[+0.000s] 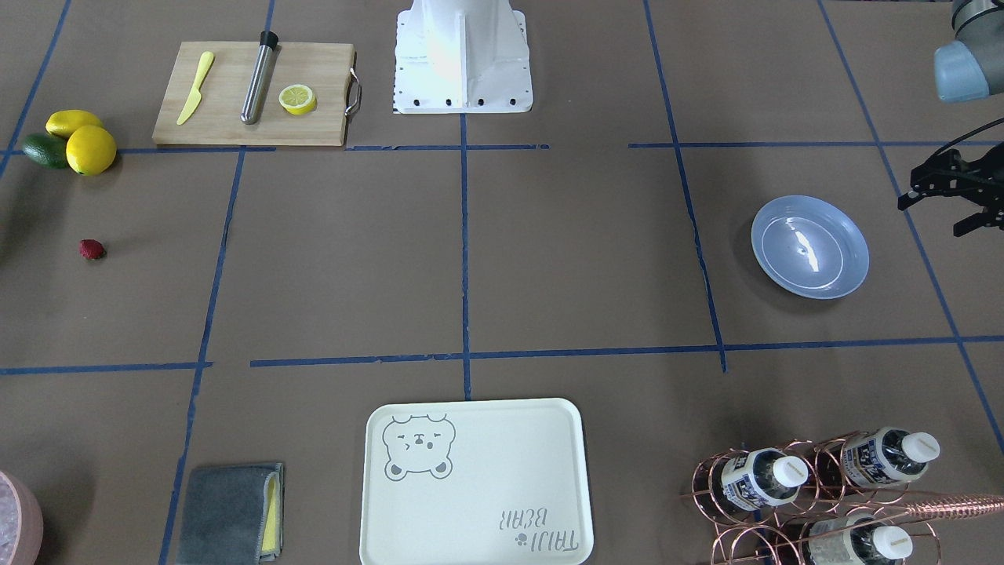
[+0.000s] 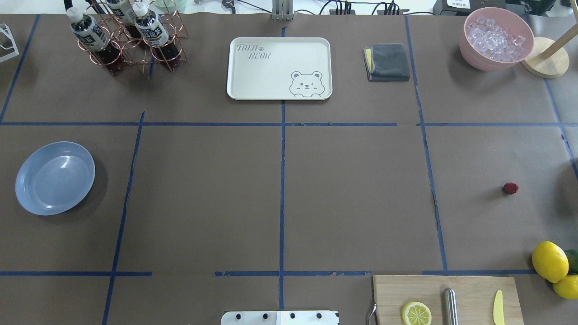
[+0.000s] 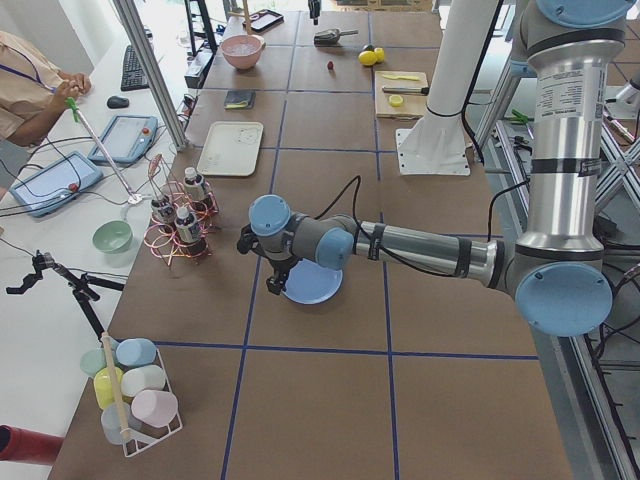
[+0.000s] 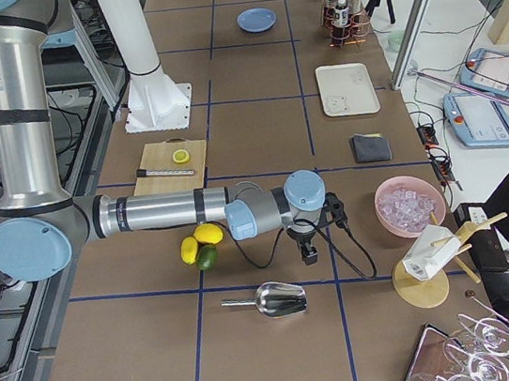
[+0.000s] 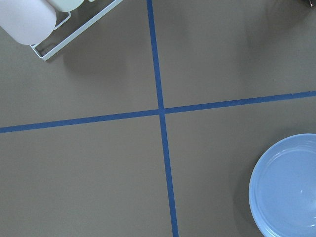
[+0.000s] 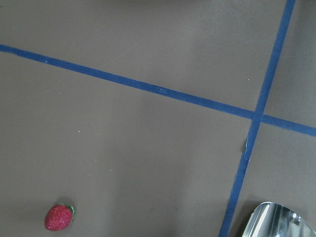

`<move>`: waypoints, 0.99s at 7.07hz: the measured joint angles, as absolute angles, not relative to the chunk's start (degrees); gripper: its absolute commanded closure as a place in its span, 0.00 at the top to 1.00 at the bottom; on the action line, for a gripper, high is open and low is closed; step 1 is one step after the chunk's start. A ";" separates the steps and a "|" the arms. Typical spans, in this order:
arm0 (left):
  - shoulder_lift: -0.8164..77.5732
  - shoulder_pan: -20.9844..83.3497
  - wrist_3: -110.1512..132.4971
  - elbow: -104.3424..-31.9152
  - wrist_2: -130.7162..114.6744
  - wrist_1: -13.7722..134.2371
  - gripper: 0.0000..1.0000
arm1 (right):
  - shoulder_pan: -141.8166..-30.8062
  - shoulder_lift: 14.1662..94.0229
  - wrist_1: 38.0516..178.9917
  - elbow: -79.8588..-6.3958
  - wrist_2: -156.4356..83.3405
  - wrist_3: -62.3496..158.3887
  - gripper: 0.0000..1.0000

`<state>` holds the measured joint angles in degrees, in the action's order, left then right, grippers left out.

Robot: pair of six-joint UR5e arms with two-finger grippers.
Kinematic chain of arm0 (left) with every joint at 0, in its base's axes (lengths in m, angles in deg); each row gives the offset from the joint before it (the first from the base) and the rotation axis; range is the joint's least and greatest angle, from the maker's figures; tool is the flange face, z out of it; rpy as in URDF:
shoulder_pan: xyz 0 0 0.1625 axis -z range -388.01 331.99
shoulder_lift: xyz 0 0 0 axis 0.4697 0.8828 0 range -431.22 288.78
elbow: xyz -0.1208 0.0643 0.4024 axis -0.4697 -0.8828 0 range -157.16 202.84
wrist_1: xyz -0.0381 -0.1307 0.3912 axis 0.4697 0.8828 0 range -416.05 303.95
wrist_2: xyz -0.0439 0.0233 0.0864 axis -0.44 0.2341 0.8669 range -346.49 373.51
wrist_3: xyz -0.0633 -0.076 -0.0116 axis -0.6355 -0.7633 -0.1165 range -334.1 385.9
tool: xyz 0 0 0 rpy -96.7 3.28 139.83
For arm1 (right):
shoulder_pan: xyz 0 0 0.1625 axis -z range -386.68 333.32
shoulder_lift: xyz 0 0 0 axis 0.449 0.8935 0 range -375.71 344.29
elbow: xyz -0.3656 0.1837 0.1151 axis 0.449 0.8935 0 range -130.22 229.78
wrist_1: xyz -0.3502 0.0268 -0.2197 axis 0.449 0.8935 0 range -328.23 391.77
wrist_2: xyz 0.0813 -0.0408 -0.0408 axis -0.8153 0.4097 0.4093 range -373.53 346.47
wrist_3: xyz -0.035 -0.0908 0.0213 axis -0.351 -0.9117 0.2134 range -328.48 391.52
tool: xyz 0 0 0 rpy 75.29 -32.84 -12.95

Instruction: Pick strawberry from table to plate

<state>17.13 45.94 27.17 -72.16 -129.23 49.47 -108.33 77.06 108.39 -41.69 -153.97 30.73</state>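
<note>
The strawberry (image 2: 510,188) is a tiny dark-red berry lying alone on the brown table (image 2: 352,198) at its right side; it also shows in the front view (image 1: 92,249) and low left in the right wrist view (image 6: 59,217). The light-blue plate (image 2: 55,178) sits empty at the far left. My left gripper (image 1: 933,218) hovers beside the plate (image 1: 810,246), open, with nothing between its fingers. The plate's edge (image 5: 286,187) shows in the left wrist view. My right gripper (image 4: 308,245) hangs over the table near the lemons; it is open.
A cutting board (image 2: 445,298) holds a lemon half (image 2: 416,313), a steel rod and a yellow knife. Lemons and a lime (image 2: 553,264) lie near the strawberry. At the back are a bear-print tray (image 2: 279,67), bottle rack (image 2: 126,38), grey cloth (image 2: 387,62) and ice bowl (image 2: 496,38). A metal scoop (image 4: 279,298) lies nearby.
</note>
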 measured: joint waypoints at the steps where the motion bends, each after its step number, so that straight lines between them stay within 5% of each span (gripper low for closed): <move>1: 17.78 45.22 24.60 -68.16 -129.16 53.79 1.00 | -108.31 77.14 108.14 -41.63 -154.71 30.71 1.00; 7: 21.51 39.93 13.38 -57.66 -128.78 62.58 0.89 | -108.24 77.19 107.98 -41.44 -155.21 30.64 1.00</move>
<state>21.51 39.93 13.38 -57.66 -128.78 62.58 -108.24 77.19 107.98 -41.44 -155.21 30.64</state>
